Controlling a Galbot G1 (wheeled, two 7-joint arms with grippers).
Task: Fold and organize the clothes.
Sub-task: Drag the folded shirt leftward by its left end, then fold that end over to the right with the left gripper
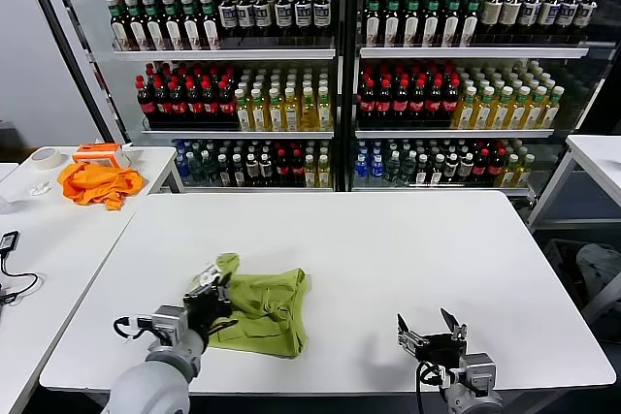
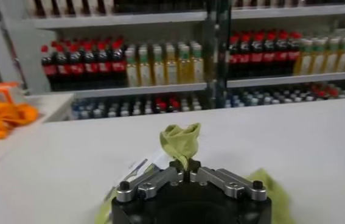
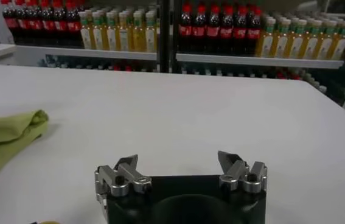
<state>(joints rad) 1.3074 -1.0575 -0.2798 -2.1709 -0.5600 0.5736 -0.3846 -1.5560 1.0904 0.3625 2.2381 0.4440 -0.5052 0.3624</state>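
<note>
The lime yellow-green T-shirt point(image 1: 264, 310) lies crumpled in a heap on the white table point(image 1: 388, 259), near its front left. My left gripper point(image 1: 212, 287) is shut on a bunched fold of the T-shirt point(image 2: 181, 139) at the heap's left edge and holds that fold a little above the table. My right gripper point(image 1: 434, 329) is open and empty over the table's front edge, to the right of the shirt. In the right wrist view the gripper point(image 3: 179, 165) has its jaws wide apart, and an edge of the T-shirt point(image 3: 5, 137) shows off to one side. The white graphic is partly visible.
A bright orange cloth point(image 1: 97, 182) lies on a side table at the far left, beside a tape roll point(image 1: 45, 157) and an orange box point(image 1: 101, 151). A glass-door cooler point(image 1: 340, 65) full of bottles stands behind the table. Another white table point(image 1: 597, 157) is at the right.
</note>
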